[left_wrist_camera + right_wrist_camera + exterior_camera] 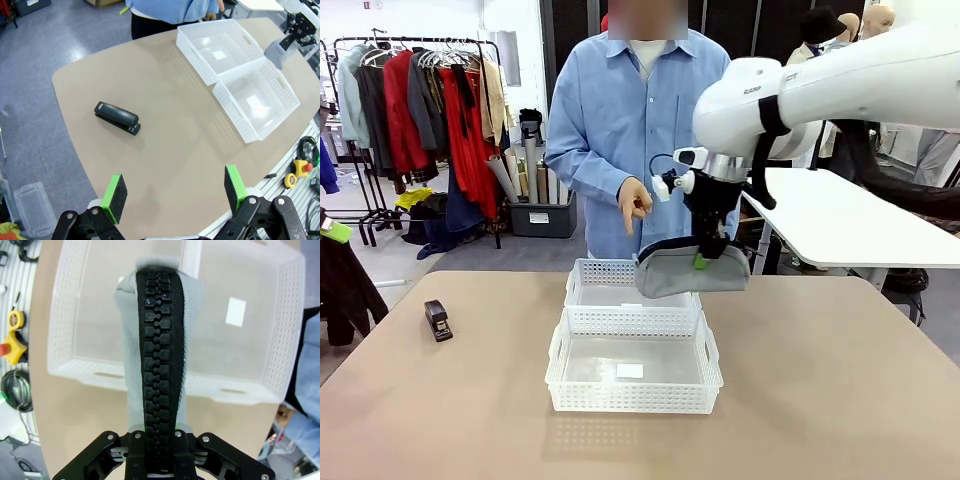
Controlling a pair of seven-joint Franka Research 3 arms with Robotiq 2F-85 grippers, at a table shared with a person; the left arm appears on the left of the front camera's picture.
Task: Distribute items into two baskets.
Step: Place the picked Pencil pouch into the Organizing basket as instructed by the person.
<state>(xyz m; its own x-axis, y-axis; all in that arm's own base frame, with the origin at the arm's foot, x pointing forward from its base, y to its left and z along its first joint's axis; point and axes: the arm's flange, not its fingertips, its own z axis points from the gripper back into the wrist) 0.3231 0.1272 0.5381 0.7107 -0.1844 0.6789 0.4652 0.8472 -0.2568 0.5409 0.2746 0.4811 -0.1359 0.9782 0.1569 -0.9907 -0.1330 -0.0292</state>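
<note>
A grey pouch with a black zipper [160, 350] hangs from my right gripper [704, 256], which is shut on it. It hangs above the right end of the two white baskets, close to where the far basket [610, 272] meets the near basket [632, 398]. A small white label [630, 370] lies in the near basket. The black stapler [438, 320] lies on the table's left side. My left gripper [174, 192] is open high over the table, and the stapler [117, 117] lies ahead of it.
A person in a blue shirt [620, 120] stands at the far side, one hand [635, 207] held just beyond the far basket. A second white table [840, 220] stands behind on the right. Bare tabletop [820, 380] surrounds the baskets.
</note>
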